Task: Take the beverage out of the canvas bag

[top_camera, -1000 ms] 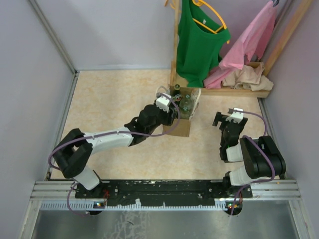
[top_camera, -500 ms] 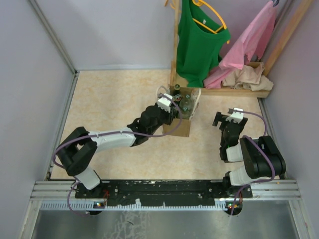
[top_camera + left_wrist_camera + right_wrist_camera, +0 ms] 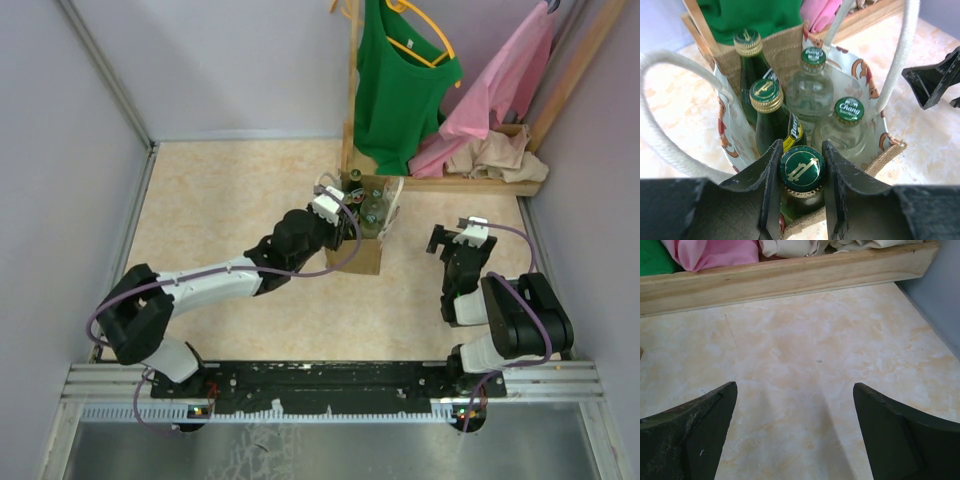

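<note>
since our left gripper (image 3: 801,156) clamps the cap (image 3: 801,168) of the near green bottle (image 3: 799,200), we should lift straight up between the handles (image 3: 900,55) of the canvas bag (image 3: 782,50); our right gripper (image 3: 795,427) gapes wide.

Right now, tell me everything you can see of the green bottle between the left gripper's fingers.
The green bottle is dark glass with a green cap bearing a gold emblem. It stands upright inside the canvas bag, at the side nearest the arm, beside four other bottles. The left gripper is shut on it at the cap.
</note>
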